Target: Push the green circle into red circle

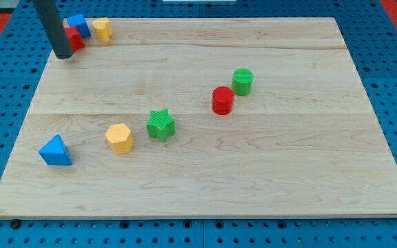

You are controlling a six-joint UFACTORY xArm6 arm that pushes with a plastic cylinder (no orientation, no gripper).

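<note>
The green circle (pixel 242 80) stands right of the board's middle. The red circle (pixel 222 100) sits just down and to the left of it, nearly touching. My tip (pixel 63 55) is at the view's top left, far from both circles, right beside a red block (pixel 74 38) that it partly hides.
A blue block (pixel 79 25) and a yellow block (pixel 102 29) sit at the top left by the red one. A green star (pixel 160 125), a yellow hexagon (pixel 120 138) and a blue triangle (pixel 55 151) lie in a row at lower left. The wooden board (pixel 288 179) rests on blue pegboard.
</note>
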